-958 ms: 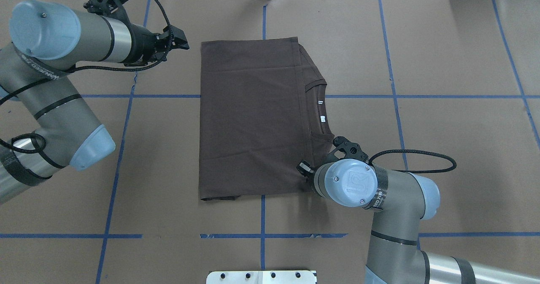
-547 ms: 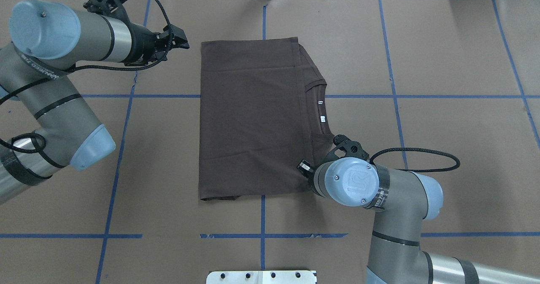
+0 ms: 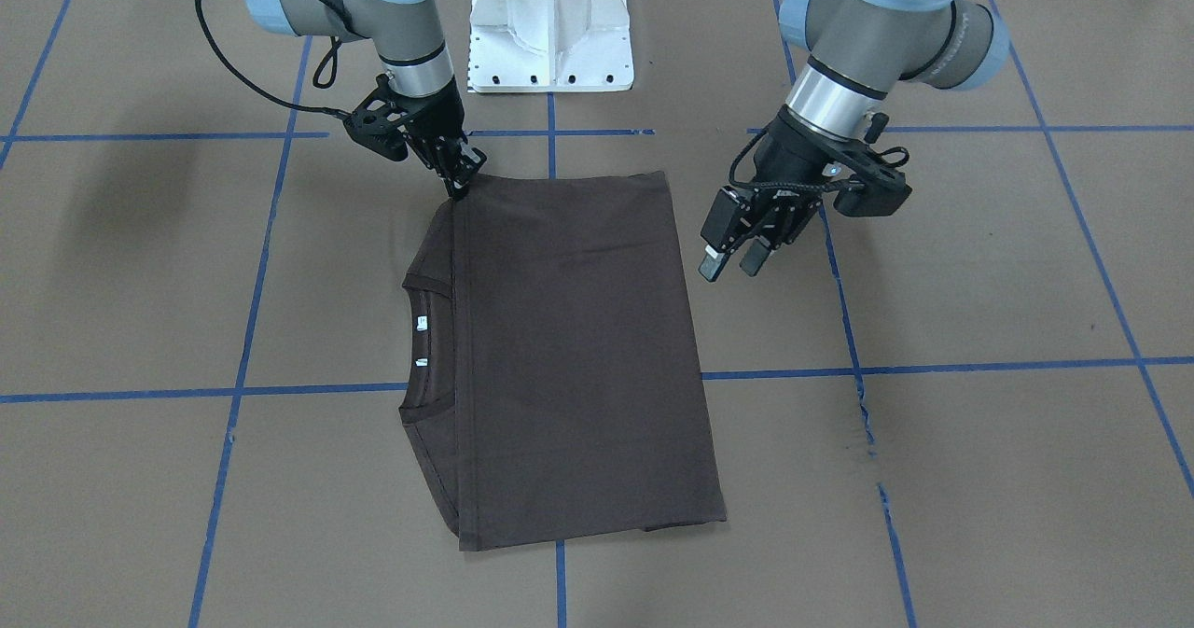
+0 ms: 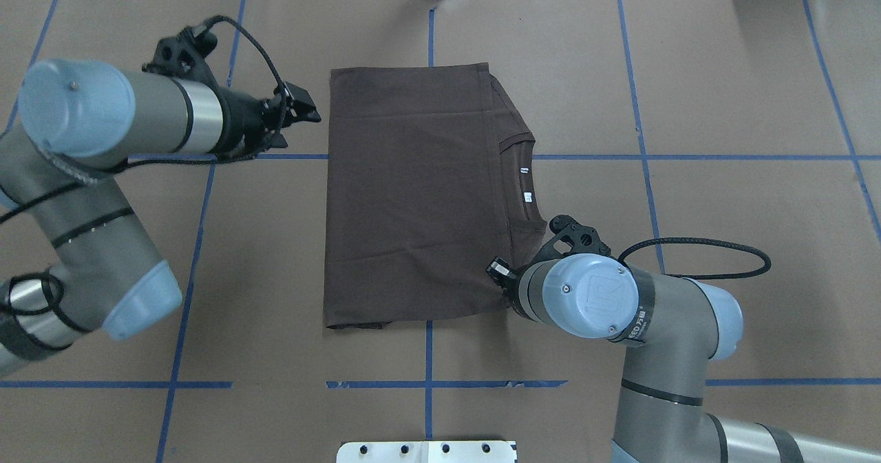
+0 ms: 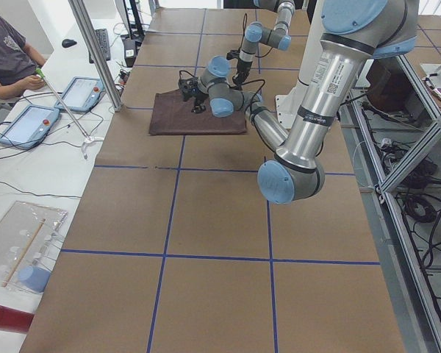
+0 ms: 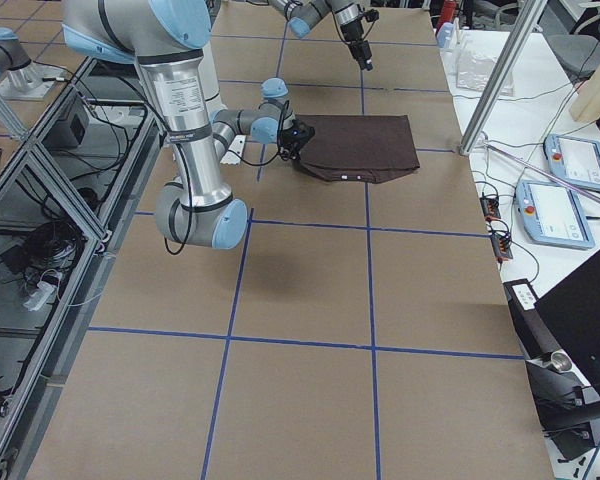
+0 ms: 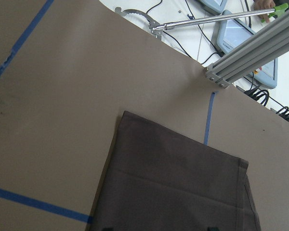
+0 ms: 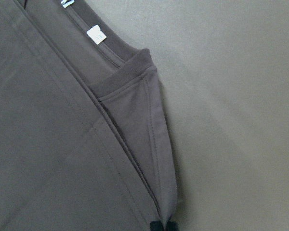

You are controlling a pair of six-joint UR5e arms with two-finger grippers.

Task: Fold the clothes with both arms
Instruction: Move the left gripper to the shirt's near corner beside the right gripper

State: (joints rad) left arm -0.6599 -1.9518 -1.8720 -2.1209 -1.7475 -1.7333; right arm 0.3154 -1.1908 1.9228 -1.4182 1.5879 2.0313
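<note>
Brown counter (image 4: 723, 71): T-shirt (image 4: 413, 195) corner is clamped by right end effector (image 3: 461, 181); left end effector (image 3: 730, 264), parted, is poised beside opposite edge.

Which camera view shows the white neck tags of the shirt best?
The right wrist-mounted view: of the neck tags, one appears large and sharp, the other is cut by the top edge. The overhead and front-facing views show both as tiny white marks; the remaining views do not resolve them.

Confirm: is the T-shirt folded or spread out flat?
Folded. The T-shirt lies as a neat rectangle, no sleeves showing, a layer covering most of the collar.
</note>
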